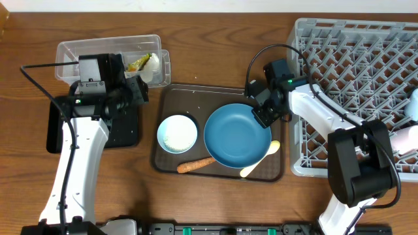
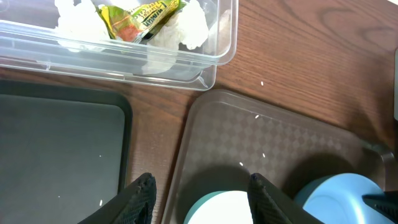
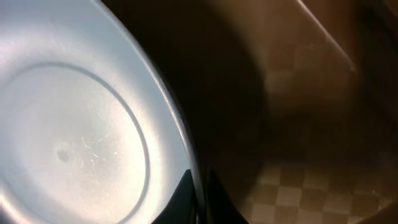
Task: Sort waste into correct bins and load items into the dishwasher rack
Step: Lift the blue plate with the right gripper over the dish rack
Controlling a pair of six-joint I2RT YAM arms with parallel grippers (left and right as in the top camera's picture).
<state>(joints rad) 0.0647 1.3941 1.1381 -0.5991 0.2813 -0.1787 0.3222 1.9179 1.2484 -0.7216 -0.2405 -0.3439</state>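
Observation:
The dark-blue plate (image 1: 237, 136) lies on the brown serving tray (image 1: 171, 98), and my right gripper (image 1: 263, 117) is shut on its right rim; the rim (image 3: 180, 134) sits between the fingers (image 3: 200, 198). A light-blue bowl (image 1: 177, 133) with white rice lies left of it, with the carrot (image 1: 194, 165) and cream spoon (image 1: 259, 159) in front. My left gripper (image 2: 201, 196) is open and empty in the air to the left of the bowl (image 2: 217, 210). The clear tub (image 1: 78, 53) holds white tissue (image 2: 186, 25) and the yellow-green wrapper (image 2: 140, 17). The black tray (image 1: 124, 127) lies under my left arm. The grey rack (image 1: 356, 72) stands at the right.
A light-blue bowl (image 1: 413, 104) and a pink-and-white cup (image 1: 403, 139) sit in the rack's right side. Loose white rice grains (image 2: 261, 83) lie on the wood and on the brown tray (image 2: 261, 124).

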